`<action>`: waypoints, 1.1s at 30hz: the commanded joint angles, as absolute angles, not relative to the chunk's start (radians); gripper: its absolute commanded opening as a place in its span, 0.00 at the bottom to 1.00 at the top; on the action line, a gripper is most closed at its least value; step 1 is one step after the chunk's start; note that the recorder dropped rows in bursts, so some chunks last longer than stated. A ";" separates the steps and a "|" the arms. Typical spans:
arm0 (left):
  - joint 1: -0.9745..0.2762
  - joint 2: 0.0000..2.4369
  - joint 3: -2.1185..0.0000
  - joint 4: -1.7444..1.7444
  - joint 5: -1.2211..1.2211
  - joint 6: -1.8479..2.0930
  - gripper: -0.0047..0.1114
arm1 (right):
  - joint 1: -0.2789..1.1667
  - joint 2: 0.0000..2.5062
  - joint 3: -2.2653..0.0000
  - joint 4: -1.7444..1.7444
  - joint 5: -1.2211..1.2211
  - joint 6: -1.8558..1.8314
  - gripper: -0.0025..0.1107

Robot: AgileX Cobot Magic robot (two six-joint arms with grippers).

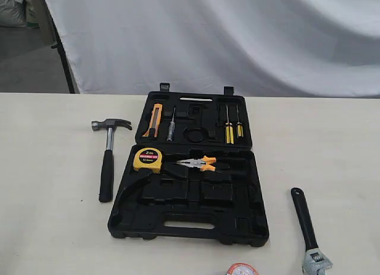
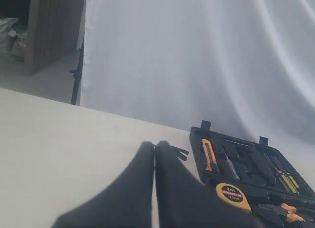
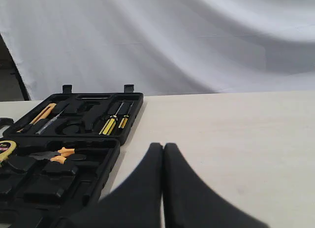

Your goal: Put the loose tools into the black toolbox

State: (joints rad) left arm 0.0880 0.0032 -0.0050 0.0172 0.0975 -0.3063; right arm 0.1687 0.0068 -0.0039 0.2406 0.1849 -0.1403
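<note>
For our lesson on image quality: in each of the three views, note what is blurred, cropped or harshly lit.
Exterior view: soft, even light, no hard shadows; the tape roll is cropped by the lower edge. Left wrist view: the left gripper is a dark, blurred shape, the toolbox sharper. Right wrist view: the right gripper is equally dark and soft-edged.

toolbox [image 1: 237, 228] open | hammer [image 1: 107, 168] lying left | wrench [image 1: 306, 218] lying right | tape roll [image 1: 241, 269] outside
</note>
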 commanded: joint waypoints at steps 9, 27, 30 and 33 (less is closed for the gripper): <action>0.084 0.000 -0.008 0.015 0.089 -0.311 0.05 | 0.162 0.000 0.000 0.241 0.185 -0.141 0.02; 0.084 0.000 -0.008 0.015 0.089 -0.311 0.05 | 0.162 0.000 0.000 0.241 0.103 -0.141 0.02; 0.084 0.000 -0.008 0.015 0.089 -0.311 0.05 | 0.162 0.000 0.000 0.277 0.087 -0.136 0.02; 0.084 0.000 -0.008 0.015 0.089 -0.311 0.05 | 0.162 0.000 0.000 0.339 0.081 -0.120 0.02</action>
